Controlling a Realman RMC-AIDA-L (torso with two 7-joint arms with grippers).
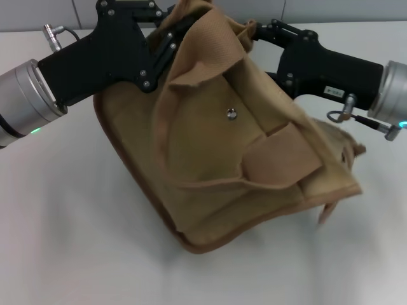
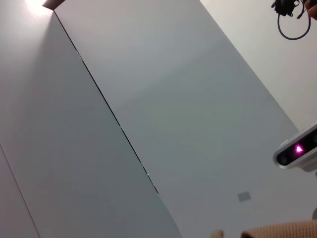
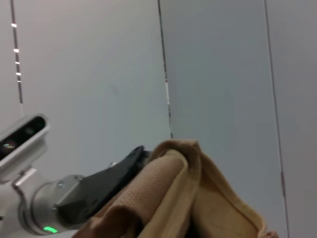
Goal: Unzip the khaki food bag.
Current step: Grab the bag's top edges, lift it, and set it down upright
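In the head view we are looking at the khaki food bag (image 1: 241, 159) tipped over at the middle of the frame, its front pocket and silver snap (image 1: 231, 114) facing us, one lower corner resting on the white table (image 1: 70, 241). The left gripper (image 1: 166, 38) is reaching in from the upper left and the right gripper (image 1: 254, 30) from the upper right, both meeting the bag's top edge. Canvas is hiding both sets of fingers, so we cannot tell how wide either one is; the left one is most likely on the bag, but we cannot tell what, if anything, the right one is gripping. The zipper itself is not showing here.

In the left wrist view we are seeing mostly wall panels, with only a sliver of tan fabric (image 2: 282, 230) at the bottom right of the frame.

In the right wrist view we are seeing a fold of the bag (image 3: 183, 193) bunched at the bottom centre, with the other arm's dark gripper (image 3: 119, 173) at its left.

We are judging the risks from here. With the bag hanging crooked, a pull could be dragging the whole bag instead of running the slider. Loose folded canvas may be catching in the zipper teeth. If the left hold is only on fabric, it may be slipping free.
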